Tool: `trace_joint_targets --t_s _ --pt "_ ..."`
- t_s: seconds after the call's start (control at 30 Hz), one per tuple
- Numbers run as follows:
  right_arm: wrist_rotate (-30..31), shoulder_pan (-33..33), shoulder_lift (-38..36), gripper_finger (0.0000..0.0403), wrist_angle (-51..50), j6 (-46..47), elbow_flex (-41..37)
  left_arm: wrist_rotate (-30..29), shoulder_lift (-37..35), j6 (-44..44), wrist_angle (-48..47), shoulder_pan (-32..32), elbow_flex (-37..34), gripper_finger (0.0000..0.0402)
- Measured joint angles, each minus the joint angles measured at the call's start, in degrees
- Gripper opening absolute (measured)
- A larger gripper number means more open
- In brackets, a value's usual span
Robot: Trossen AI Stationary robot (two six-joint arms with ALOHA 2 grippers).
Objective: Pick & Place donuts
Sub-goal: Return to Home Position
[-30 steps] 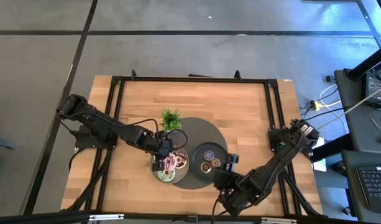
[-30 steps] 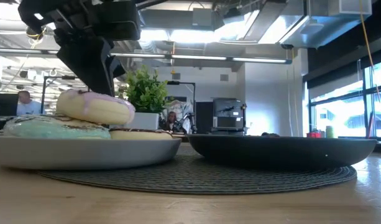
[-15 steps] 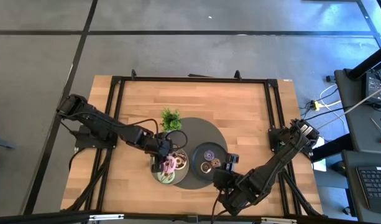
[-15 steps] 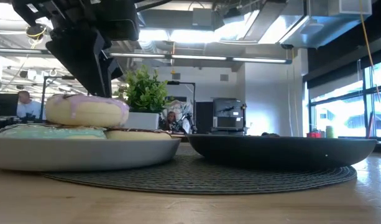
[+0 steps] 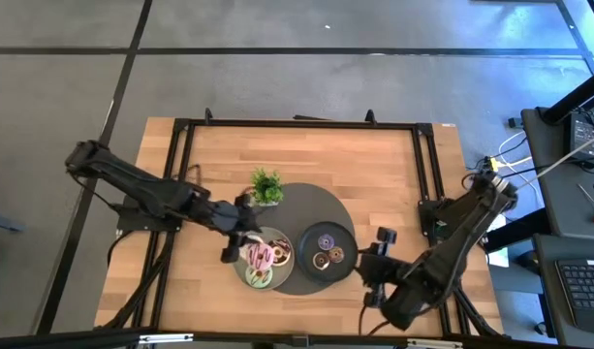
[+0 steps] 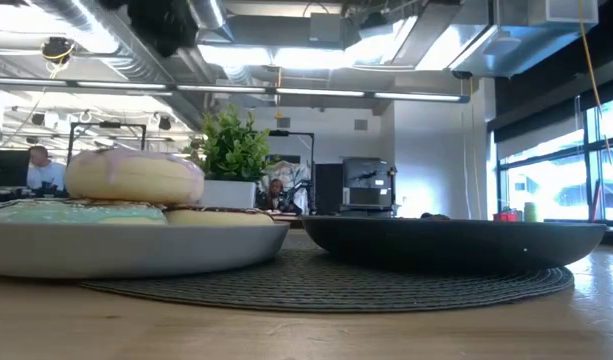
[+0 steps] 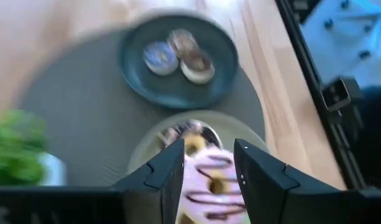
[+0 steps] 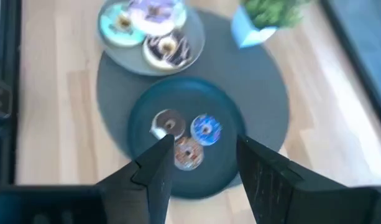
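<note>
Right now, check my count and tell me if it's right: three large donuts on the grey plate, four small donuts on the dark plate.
One thing is off: the dark plate holds three small donuts, not four, as the right wrist view shows. The grey plate does carry three large donuts.

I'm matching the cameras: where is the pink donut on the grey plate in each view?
High view: pink donut on the grey plate, bottom centre.
Low view: donut at left, topmost on that plate.
Left wrist view: donut nearer than the dark plate.
Right wrist view: donut beyond the dark plate.
Landmark: the potted plant beside the plates.
</note>
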Motion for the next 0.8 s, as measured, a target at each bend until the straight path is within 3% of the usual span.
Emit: trace_joint_targets --t_s 0.1,0.27,0.43,0.5,0.63,0.8 --pt "2.89 1.0 -5.37 0.0174 5.11 1.09 -8.36 -4.11 -4.63 1.62 -1.46 -0.51 0.0 0.0134" --pt "4.1 1.14 -17.03 0.0174 19.71 0.3 -27.25 -6.05 -9.59 2.85 -1.55 -1.99 -2.13 0.0136" --pt "2.83 -1.62 -29.8 0.0174 38.42 -6.13 -45.6 6.67 -16.5 6.81 14.27 1.34 -11.21 0.0133" --pt "0.09 -4.11 -34.88 0.0174 46.27 -11.95 -51.64 9.87 -20.2 7.26 18.91 3.54 -15.22 0.0132" --pt "-7.9 -11.17 -45.15 0.0174 59.9 -25.65 -61.54 10.64 -27.85 7.82 21.1 8.35 -20.86 0.013" --pt "-24.31 -21.69 -56.57 0.0174 72.17 -38.45 -71.39 12.84 -36.82 8.3 22.39 14.31 -25.76 0.0132"
